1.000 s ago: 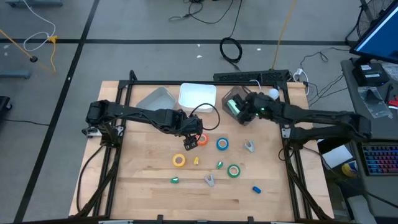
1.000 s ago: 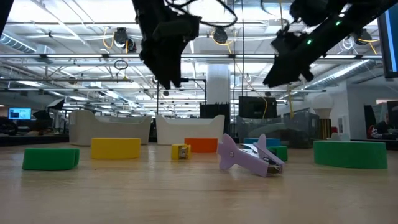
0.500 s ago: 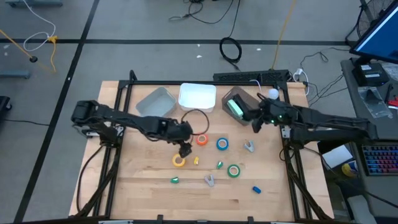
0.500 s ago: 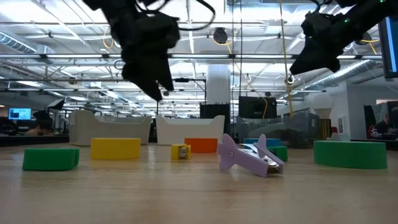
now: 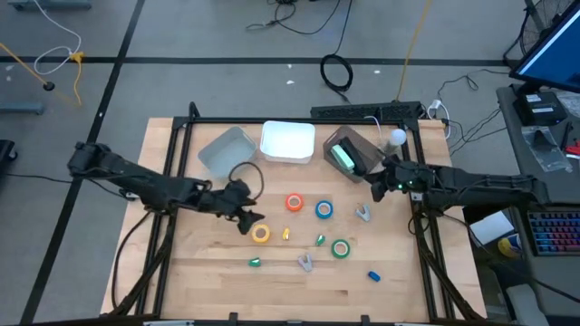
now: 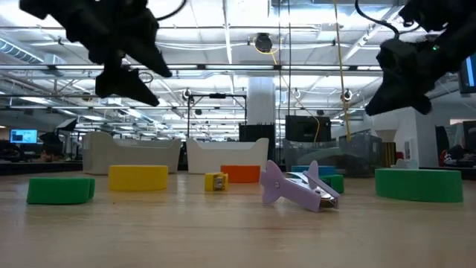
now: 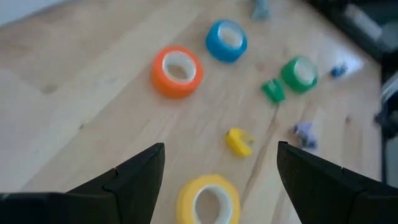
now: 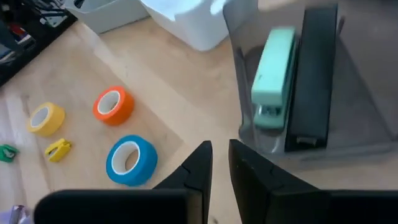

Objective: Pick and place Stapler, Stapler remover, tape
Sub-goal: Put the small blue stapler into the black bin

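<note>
Bright, even light falls from ceiling strip lamps [image 6: 223, 33], which glare white in the low view. Shadows on the tabletop [image 5: 208, 272] are faint. The left wrist view is motion-blurred; the arms in the low view show as dark silhouettes.

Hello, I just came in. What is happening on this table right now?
Two robot arms are sorting office things into bins. The left gripper hangs open over the yellow tape roll, holding nothing. The right gripper, nearly shut and empty, is beside the clear bin, which already holds a green stapler. The orange, blue and green tape rolls lie on the table.
</note>
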{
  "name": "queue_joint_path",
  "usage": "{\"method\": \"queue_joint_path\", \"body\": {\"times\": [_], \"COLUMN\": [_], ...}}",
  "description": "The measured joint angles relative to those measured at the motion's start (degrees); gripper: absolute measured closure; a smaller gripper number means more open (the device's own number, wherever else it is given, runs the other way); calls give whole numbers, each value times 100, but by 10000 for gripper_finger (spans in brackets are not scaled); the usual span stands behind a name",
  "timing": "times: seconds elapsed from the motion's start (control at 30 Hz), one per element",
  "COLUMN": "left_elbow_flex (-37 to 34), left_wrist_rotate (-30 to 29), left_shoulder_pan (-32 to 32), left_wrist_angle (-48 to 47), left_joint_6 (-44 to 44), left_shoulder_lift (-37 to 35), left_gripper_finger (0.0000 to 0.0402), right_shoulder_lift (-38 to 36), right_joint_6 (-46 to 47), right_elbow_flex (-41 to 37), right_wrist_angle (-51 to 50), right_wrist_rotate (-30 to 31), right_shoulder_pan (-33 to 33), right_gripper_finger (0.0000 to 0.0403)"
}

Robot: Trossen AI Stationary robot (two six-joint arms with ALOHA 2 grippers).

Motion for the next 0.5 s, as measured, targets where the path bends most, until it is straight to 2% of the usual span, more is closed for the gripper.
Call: {"method": "queue_joint_path", "body": {"times": [0.13,0.3,0.5], "left_elbow_flex": [-241,-486,-812], "left_wrist_rotate": [-480,-514,-496], "left_shoulder_pan": [-238,-478,-769], "left_wrist_angle": [26,20,-17], "left_joint_6": [-200,-178,-522], "left_shoulder_lift": [-532,-1022,-1072], "left_gripper_finger": [91,91,91], "right_shoulder_lift": [-231,-491,-700], "right_joint_6": [201,208,381], "right_elbow_flex": [-320,-556,-1028], "right_wrist_angle": [469,928,1454], "right_wrist_rotate": [3,12,79], "right_shoulder_pan": [138,296,403], "right_gripper_finger": [358,358,358]}}
